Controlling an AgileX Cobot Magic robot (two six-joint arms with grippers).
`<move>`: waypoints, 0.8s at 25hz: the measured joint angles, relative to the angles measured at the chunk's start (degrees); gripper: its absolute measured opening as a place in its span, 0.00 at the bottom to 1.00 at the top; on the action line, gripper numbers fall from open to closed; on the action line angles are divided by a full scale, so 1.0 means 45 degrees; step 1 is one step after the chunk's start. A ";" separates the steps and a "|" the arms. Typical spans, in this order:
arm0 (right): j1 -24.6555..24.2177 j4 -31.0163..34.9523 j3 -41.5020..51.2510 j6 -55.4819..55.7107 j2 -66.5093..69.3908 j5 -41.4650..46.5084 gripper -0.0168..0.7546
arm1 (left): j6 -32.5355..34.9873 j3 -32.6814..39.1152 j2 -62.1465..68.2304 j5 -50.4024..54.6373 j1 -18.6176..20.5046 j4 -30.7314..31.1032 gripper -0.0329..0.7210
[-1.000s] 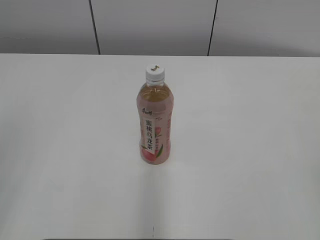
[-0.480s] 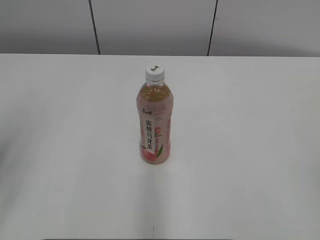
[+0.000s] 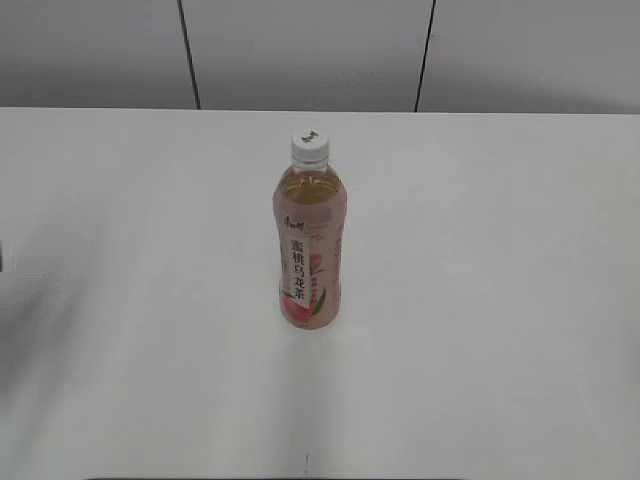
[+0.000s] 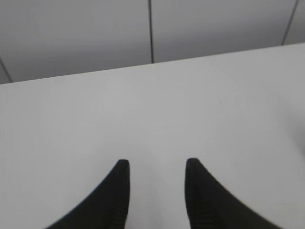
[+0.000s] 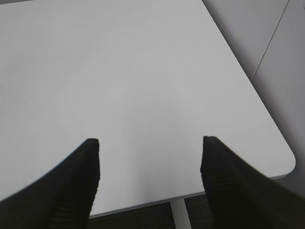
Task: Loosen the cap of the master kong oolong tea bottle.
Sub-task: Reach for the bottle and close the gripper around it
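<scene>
The master kong oolong tea bottle [image 3: 311, 255] stands upright in the middle of the white table [image 3: 500, 300], with amber tea, a pink peach label and a white strip of dark characters. Its white ribbed cap [image 3: 310, 148] sits on top. Neither gripper shows clearly in the exterior view; only a dark sliver sits at the left edge. My left gripper [image 4: 157, 164] is open and empty over bare table. My right gripper [image 5: 150, 143] is open and empty above the table's edge. The bottle is not in either wrist view.
A grey panelled wall [image 3: 300, 50] runs behind the table's far edge. The right wrist view shows the table's rounded corner [image 5: 286, 162] and a white leg [image 5: 178, 212] over dark floor.
The bottle has not moved. A faint shadow and a dark sliver have appeared at the left edge of the exterior view.
</scene>
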 joint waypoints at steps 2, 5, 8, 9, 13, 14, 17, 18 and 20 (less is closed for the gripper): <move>0.0000 0.0000 0.0000 0.0000 0.0000 0.0000 0.67 | 0.0000 0.0009 0.1155 -0.0778 -0.0866 0.0363 0.38; 0.0000 0.0000 0.0000 0.0000 0.0000 0.0000 0.67 | -0.0019 0.0009 0.3040 -0.2497 -0.2043 0.0699 0.45; 0.0000 0.0000 0.0000 0.0000 0.0000 0.0000 0.67 | -0.0703 0.0009 0.4836 -0.4069 -0.2782 0.1078 0.59; 0.0000 0.0000 0.0000 0.0000 0.0000 0.0000 0.67 | -0.1188 0.0009 0.5387 -0.4478 -0.2900 0.1290 0.63; 0.0000 0.0000 0.0000 0.0000 0.0000 0.0000 0.67 | -0.4181 0.0009 0.6901 -0.5696 -0.2961 0.3887 0.71; 0.0000 0.0000 0.0000 0.0000 0.0000 0.0000 0.67 | -0.4854 0.0009 0.7171 -0.6174 -0.2961 0.4922 0.71; 0.0000 0.0000 0.0000 0.0000 0.0000 0.0000 0.67 | -0.5889 0.0009 0.7841 -0.8384 -0.2974 0.7626 0.72; 0.0000 0.0000 0.0000 0.0000 0.0000 0.0000 0.67 | -0.6014 0.0009 0.8089 -0.9297 -0.2984 0.8151 0.72; 0.0000 0.0000 0.0000 0.0000 0.0000 0.0000 0.67 | -0.6104 -0.0003 0.8616 -1.0670 -0.3014 0.8558 0.72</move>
